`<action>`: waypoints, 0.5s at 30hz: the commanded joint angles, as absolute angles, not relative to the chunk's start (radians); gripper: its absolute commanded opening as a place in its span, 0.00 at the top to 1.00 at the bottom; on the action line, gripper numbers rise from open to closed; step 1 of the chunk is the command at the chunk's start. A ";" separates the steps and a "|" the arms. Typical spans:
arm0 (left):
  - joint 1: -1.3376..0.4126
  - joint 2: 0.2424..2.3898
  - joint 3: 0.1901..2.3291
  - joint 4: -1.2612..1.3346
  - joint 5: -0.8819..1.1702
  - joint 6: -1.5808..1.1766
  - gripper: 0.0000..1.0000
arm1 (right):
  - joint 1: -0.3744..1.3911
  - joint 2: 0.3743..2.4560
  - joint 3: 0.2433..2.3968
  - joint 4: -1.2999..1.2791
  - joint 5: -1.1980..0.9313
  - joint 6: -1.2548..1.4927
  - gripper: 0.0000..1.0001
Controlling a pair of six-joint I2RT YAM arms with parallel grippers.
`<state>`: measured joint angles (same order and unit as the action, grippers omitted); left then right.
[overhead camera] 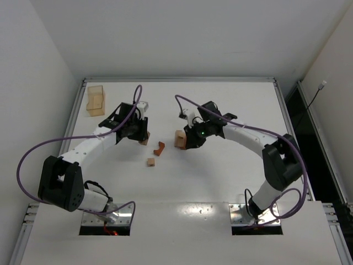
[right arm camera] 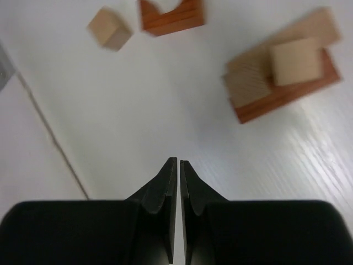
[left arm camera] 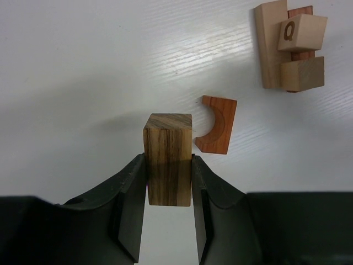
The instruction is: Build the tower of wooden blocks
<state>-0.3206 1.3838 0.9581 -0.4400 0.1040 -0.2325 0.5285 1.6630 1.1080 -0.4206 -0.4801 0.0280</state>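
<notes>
Top view, progress: the wood block tower [overhead camera: 180, 139] was just a low stack between the two arms; a reddish-brown arched wooden block [overhead camera: 159, 148] and a small tan wooden cube [overhead camera: 150, 162] lay loose nearby. Most stacking looked left to do.
Left wrist, left gripper [left arm camera: 168, 165]: part-open fingers clamped a dark striped wooden block [left arm camera: 168, 138], arm reaching forward, tower well apart up-right.
Right wrist, right gripper [right arm camera: 178, 165]: jaws closed on nothing — pitched downward, tower near, ahead-right.

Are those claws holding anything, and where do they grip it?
The left gripper pinches a dark striped wooden block by the opposite sides of its near end. The right gripper is shut, holding nothing.
</notes>
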 commanded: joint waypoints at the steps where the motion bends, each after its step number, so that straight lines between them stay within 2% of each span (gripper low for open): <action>1: -0.310 1.348 0.965 -0.414 0.132 -0.212 1.00 | 0.572 1.651 1.092 -0.409 -0.703 -0.234 0.98; 5: -0.310 1.348 0.974 -0.414 0.132 -0.212 1.00 | 0.624 1.669 1.130 -0.495 -0.671 -0.446 0.99; 15: -0.301 1.378 0.996 -0.423 0.141 -0.202 1.00 | 0.676 1.773 1.140 -0.512 -0.537 -0.517 1.00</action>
<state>-0.3195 1.3838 0.9581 -0.4404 0.1249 -0.2138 0.6662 1.7676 1.1309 -0.5335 -0.5514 -0.4435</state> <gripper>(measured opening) 0.297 0.000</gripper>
